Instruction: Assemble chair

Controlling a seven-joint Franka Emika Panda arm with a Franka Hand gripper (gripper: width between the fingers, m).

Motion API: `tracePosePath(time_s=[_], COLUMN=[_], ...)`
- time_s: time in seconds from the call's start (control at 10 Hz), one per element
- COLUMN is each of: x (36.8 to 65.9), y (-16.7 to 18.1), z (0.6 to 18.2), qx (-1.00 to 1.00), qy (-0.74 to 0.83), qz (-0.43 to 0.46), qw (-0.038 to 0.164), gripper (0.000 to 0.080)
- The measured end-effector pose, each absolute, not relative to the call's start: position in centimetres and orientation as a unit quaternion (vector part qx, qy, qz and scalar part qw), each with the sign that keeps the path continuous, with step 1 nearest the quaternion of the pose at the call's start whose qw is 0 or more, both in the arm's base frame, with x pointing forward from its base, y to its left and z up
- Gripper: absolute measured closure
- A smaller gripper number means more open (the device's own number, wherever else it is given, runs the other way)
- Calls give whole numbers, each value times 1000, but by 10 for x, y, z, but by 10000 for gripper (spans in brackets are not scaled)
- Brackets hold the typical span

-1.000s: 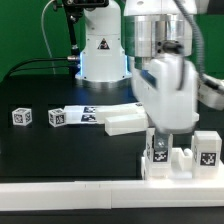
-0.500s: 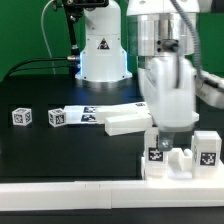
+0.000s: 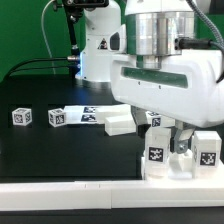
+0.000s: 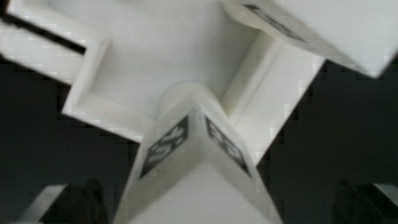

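Exterior, chair: white tagged blocks on the black counter, near its front edge, toward the exterior view's right.
Exterior, my claw: just above the chair.
Wrist, my claw: spread wide, straddling the chair's tagged ridge, seemingly clear of it.

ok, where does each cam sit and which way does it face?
Exterior view: off the arm, looks across the black table toward the robot base; the arm fills the exterior view's right.
Wrist view: on the wrist, looks down at the chair past the open gripper, both fingertips showing.
Shared: the tagged white chair.
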State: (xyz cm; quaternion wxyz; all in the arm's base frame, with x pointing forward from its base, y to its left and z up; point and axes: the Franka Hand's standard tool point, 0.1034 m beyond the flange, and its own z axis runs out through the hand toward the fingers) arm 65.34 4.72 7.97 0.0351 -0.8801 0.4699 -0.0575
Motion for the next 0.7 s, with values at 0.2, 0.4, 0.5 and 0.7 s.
tracePosePath(time_s=[0.2, 0.4, 0.5, 0.7], x=[649, 649, 648, 649], y=[48, 47, 47, 47], z=[73, 72, 72, 72], qx=[-969, -968, -963, -943], qy=[236, 240, 258, 324], qz=[-76, -76, -76, -74], qw=[2, 1, 3, 8], gripper=[150, 150, 296, 446])
